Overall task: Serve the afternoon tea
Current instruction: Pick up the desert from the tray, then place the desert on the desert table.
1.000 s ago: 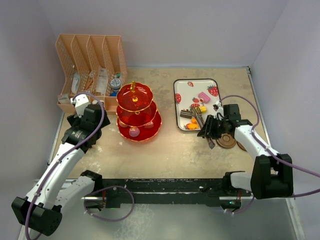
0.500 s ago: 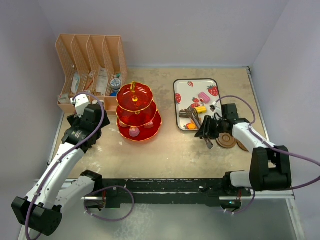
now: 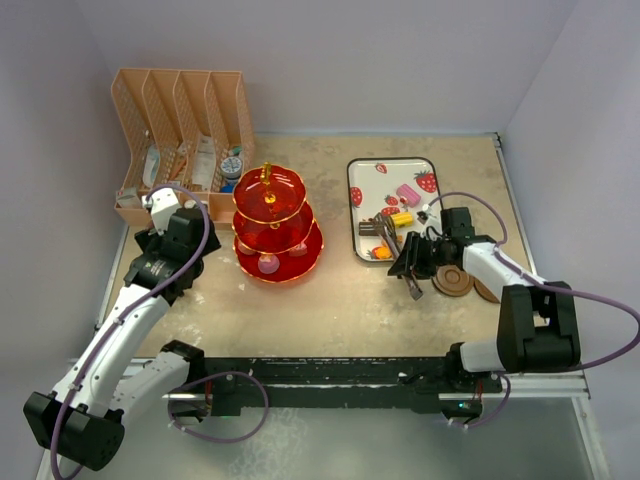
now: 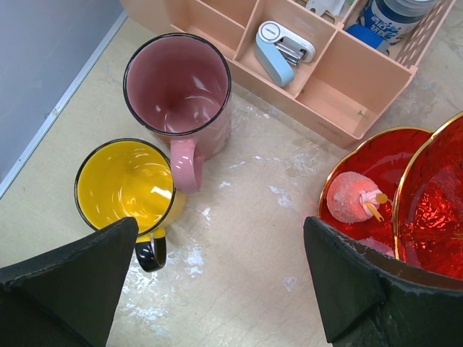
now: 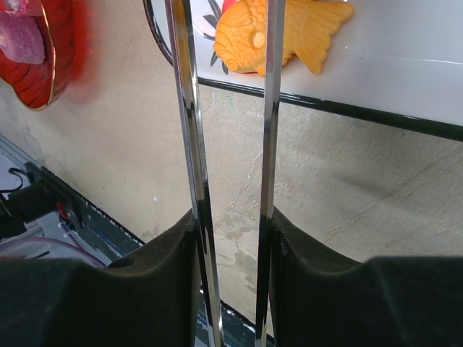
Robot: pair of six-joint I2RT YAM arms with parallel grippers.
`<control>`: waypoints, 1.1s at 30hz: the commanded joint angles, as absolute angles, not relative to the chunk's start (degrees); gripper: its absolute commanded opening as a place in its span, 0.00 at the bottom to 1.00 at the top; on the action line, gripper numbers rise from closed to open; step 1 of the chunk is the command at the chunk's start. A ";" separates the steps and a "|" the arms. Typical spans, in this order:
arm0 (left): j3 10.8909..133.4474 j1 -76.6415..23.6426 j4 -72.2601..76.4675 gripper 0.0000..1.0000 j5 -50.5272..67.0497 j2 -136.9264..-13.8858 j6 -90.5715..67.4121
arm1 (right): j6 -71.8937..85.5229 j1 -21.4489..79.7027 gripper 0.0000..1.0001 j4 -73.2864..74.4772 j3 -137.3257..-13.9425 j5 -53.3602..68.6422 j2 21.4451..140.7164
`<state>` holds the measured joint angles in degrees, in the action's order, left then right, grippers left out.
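The right jaws are clamped on a pair of metal tongs (image 5: 192, 144), both polished blades pinched between the foam pads and running out toward the near edge of a strawberry-print tray (image 3: 395, 165) on the right half of the surface. An orange fish-shaped cake (image 5: 278, 32) lies just inside that rim; one blade crosses over it and the other passes beside its head, with the tips out of the wrist view. The left jaws stand wide apart and hold nothing, hovering over bare surface between a yellow mug (image 4: 129, 184) and the red three-tier stand (image 3: 275, 225), which sits left of centre with a pink cake (image 4: 352, 197) on its bottom tier. A pink mug (image 4: 179, 94) stands touching the yellow one, near the left edge and just in front of the peach organiser (image 3: 180, 120) in the far left corner.

The likely trouble is the tongs. Thin and slick, they could twist or slide in the pads, and blades off-centre on the fish cake may nudge it over the rim instead of gripping it. A swing toward the stand could also shake the cake loose.

The right arm (image 3: 500, 275) folds in from the near right corner, wrist low and turned toward the tray. The left arm (image 3: 135, 310) stretches away from the near left corner, wrist tipped down over the mugs.
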<state>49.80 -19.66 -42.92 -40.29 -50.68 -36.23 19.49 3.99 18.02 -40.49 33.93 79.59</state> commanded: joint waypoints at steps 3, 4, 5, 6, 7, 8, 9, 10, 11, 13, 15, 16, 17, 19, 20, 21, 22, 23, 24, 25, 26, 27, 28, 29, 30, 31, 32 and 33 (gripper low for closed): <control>50.54 -20.04 -41.29 0.94 -40.43 -50.87 -35.42 | 18.50 3.78 0.38 17.47 -43.05 38.28 78.18; 50.54 -19.99 -41.31 0.94 -40.43 -50.83 -35.42 | 18.46 3.85 0.38 17.44 -43.04 38.51 78.10; 50.52 -19.98 -41.31 0.94 -40.43 -50.77 -35.34 | 18.50 3.86 0.39 17.53 -43.10 38.63 78.05; 50.53 -20.03 -41.31 0.94 -40.43 -50.80 -35.41 | 18.48 3.87 0.38 17.64 -43.09 38.73 78.00; 50.60 -20.03 -41.29 0.94 -40.43 -50.70 -35.42 | 18.46 3.87 0.36 17.61 -43.08 38.71 77.85; 50.60 -19.97 -41.31 0.94 -40.43 -50.71 -35.42 | 18.46 3.93 0.30 17.70 -43.05 38.70 77.68; 50.52 -19.99 -41.31 0.94 -40.43 -50.77 -35.42 | 18.46 3.95 0.28 17.89 -43.00 38.75 77.44; 50.52 -19.97 -41.30 0.94 -40.43 -50.72 -35.42 | 18.40 4.08 0.26 18.11 -42.86 38.81 77.13; 50.54 -20.03 -41.29 0.94 -40.43 -50.72 -35.42 | 18.44 4.19 0.23 18.25 -42.62 38.72 76.60; 50.49 -20.02 -41.31 0.94 -40.43 -50.66 -35.42 | 18.54 4.30 0.18 18.93 -42.23 38.42 75.44; 50.54 -19.98 -41.31 0.94 -40.43 -50.65 -35.40 | 18.49 4.31 0.14 19.82 -42.08 37.77 74.15; 50.49 -19.99 -41.31 0.94 -40.43 -50.59 -35.42 | 18.51 4.31 0.12 20.31 -42.10 37.36 73.31; 50.53 -19.98 -41.31 0.94 -40.43 -50.62 -35.42 | 18.65 4.31 0.12 20.64 -42.18 36.96 72.42; 50.54 -19.99 -41.30 0.94 -40.34 -50.56 -35.42 | 18.76 4.28 0.11 21.75 -42.55 36.10 70.86; 50.54 -20.03 -41.31 0.94 -40.34 -50.57 -35.38 | 18.68 4.30 0.11 22.16 -42.83 35.69 70.01; 50.54 -19.97 -41.31 0.94 -40.29 -50.57 -35.34 | 19.05 4.31 0.10 22.03 -42.89 35.11 68.87; 50.59 -20.02 -41.31 0.94 -40.26 -50.59 -35.31 | 19.48 4.31 0.10 21.84 -42.93 34.09 67.77; 50.51 -19.98 -41.31 0.94 -40.25 -50.57 -35.29 | 19.66 4.31 0.10 21.65 -43.04 33.45 66.79; 50.50 -19.99 -41.24 0.94 -40.18 -50.61 -35.32 | 19.73 4.31 0.10 21.37 -43.17 33.44 65.87; 50.48 -19.98 -41.27 0.94 -40.17 -50.56 -35.33 | 19.88 4.31 0.10 20.90 -43.19 33.81 65.19; 50.53 -19.97 -41.18 0.94 -40.08 -50.56 -35.33 | 20.13 4.31 0.10 20.34 -43.21 34.28 64.14; 50.54 -20.03 -41.22 0.94 -40.06 -50.61 -35.33 | 20.43 4.31 0.10 19.65 -43.13 34.86 63.19; 50.54 -20.03 -41.22 0.94 -39.99 -50.57 -35.29 | 21.00 4.31 0.10 18.58 -42.96 35.40 62.19; 50.52 -20.03 -41.18 0.94 -39.99 -50.60 -35.25 | 21.39 4.31 0.10 17.58 -42.90 36.04 61.20; 50.52 -20.00 -41.22 0.94 -39.99 -50.62 -35.31 | 21.56 4.46 0.10 16.85 -43.08 36.76 60.49; 50.50 -19.98 -41.22 0.94 -40.01 -50.50 -35.33 | 21.50 4.69 0.10 16.52 -43.42 37.30 59.80; 50.50 -19.97 -41.21 0.94 -40.01 -50.49 -35.33 | 21.34 5.20 0.10 16.40 -44.23 37.52 59.31; 50.53 -20.00 -41.22 0.94 -40.07 -50.53 -35.31 | 21.09 5.99 0.10 16.31 -44.95 37.44 58.94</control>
